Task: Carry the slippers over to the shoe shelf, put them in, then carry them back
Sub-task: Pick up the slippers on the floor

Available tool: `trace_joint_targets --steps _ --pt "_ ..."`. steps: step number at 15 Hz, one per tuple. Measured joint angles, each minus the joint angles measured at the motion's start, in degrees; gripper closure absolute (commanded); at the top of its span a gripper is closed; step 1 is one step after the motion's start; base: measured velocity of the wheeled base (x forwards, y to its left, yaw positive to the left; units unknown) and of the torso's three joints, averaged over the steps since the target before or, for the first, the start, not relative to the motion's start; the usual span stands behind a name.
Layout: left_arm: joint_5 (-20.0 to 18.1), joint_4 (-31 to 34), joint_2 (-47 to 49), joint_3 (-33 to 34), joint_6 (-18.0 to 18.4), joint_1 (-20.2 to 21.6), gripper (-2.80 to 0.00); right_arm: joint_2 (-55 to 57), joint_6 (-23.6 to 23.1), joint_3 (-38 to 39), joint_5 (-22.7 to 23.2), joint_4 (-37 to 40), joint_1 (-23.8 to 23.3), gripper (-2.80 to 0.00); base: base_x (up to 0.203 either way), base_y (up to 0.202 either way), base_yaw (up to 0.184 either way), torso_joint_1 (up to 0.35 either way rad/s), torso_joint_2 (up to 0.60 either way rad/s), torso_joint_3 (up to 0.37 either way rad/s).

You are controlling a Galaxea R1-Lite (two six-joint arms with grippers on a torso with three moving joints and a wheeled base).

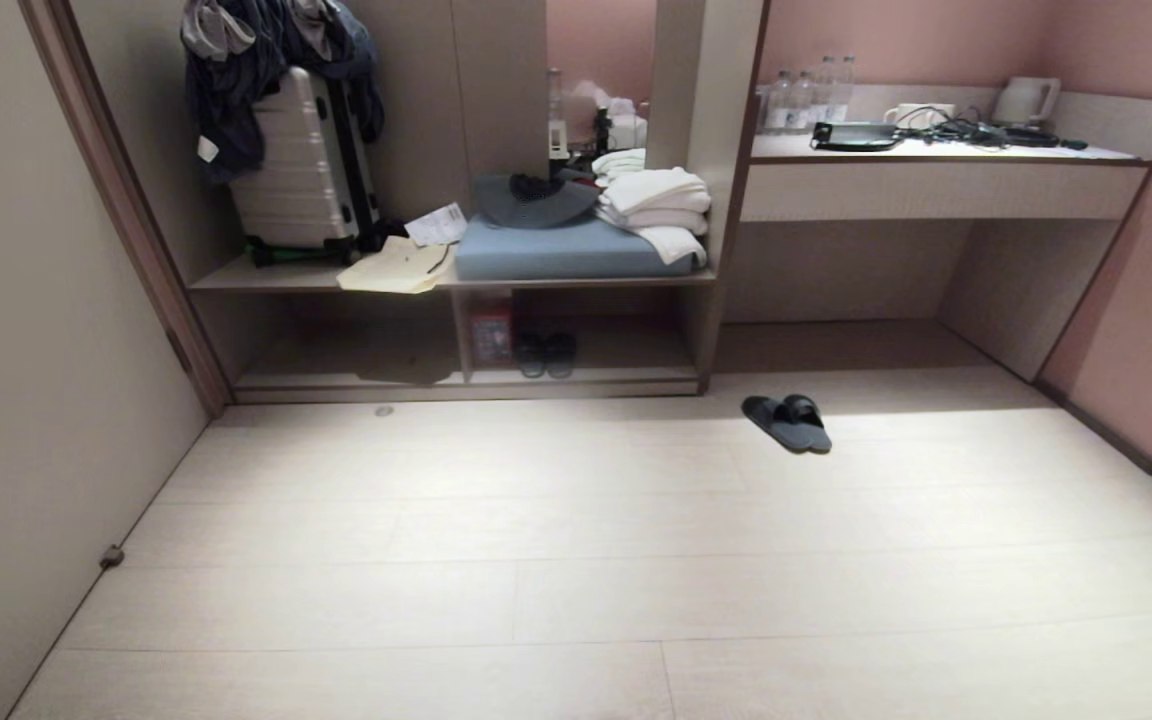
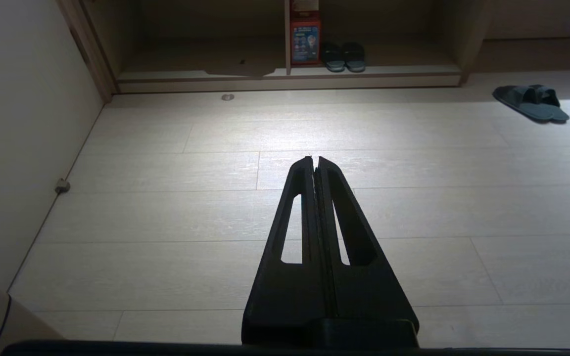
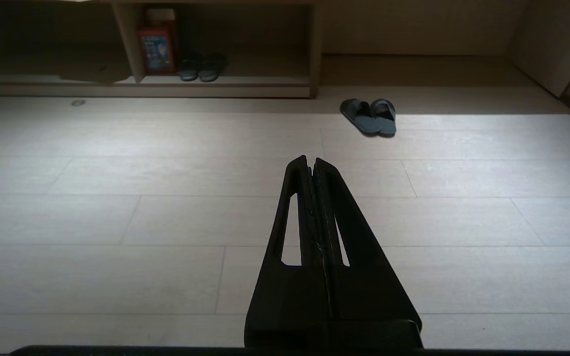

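Observation:
The slippers (image 1: pixel 788 421) lie side by side on the pale floor, just right of the built-in unit's end panel; they also show in the wrist views as the slippers (image 2: pixel 532 101) and the slippers (image 3: pixel 370 115). The shoe shelf (image 1: pixel 586 376) is the low open tier of that unit, with an upright divider. Neither arm appears in the head view. My left gripper (image 2: pixel 315 159) is shut with nothing in it, high over bare floor and far short of the slippers. My right gripper (image 3: pixel 311 160) is likewise shut and empty, the slippers lying well ahead of it.
Another dark pair (image 1: pixel 546 355) and a red box (image 1: pixel 491 331) sit inside the shelf by the divider. The bench above holds a suitcase (image 1: pixel 308 170), a blue cushion (image 1: pixel 556 250) and towels (image 1: pixel 656 205). A desk (image 1: pixel 936 180) stands at the right. A wall (image 1: pixel 26 350) runs along the left with a door stop (image 1: pixel 112 556).

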State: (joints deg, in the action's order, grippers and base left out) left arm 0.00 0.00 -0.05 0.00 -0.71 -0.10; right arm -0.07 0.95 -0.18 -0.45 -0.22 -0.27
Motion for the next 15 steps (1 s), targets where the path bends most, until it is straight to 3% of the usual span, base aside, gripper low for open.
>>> trace_joint_targets --steps 10,15 --pt "0.0 -0.1 0.0 0.0 -0.6 0.0 0.00 0.0 -1.3 0.0 0.3 0.1 0.0 0.00 0.000 0.000 0.000 0.000 0.00 0.000" --pt "0.0 -0.3 0.0 0.0 -0.6 0.0 0.00 0.0 -1.4 0.1 0.3 0.2 0.0 0.00 0.178 0.000 -0.001 0.002 0.00 0.001"
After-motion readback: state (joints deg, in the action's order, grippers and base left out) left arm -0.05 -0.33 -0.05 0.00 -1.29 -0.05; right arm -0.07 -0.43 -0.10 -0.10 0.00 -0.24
